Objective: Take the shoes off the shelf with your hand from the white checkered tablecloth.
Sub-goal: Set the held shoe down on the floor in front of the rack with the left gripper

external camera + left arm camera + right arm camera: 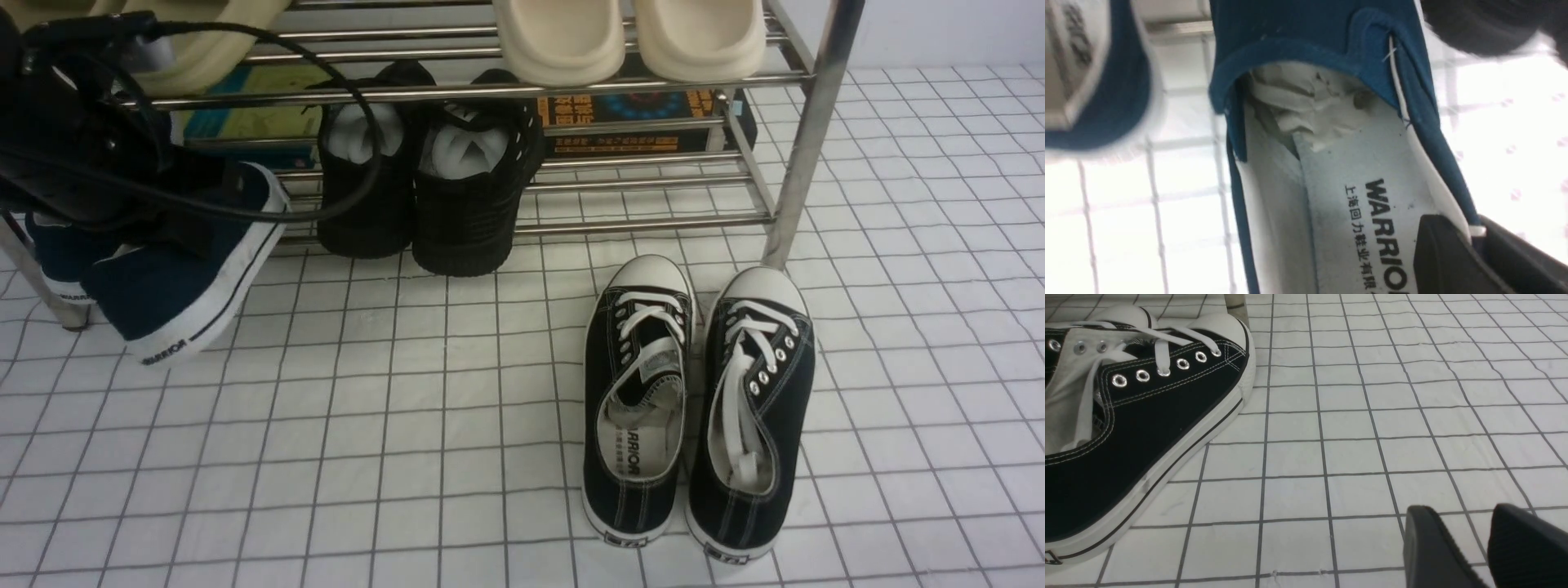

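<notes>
Far left of the front view: the left gripper (pixel 1474 234) clamps one side wall of a navy WARRIOR slip-on (pixel 184 278), tilted beside the silver shelf (pixel 808 122) over the checkered tablecloth (pixel 367 425). That thin hold could let the shoe twist free or snag the shelf. Cables hide the grip there, and the partner shoe (pixel 61 257) is mostly covered.

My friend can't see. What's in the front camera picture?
The left gripper grips a tilted navy slip-on shoe at the silver shelf. Black lace-up sneakers sit on the white checkered tablecloth; black shoes and cream slippers rest on the shelf.
</notes>
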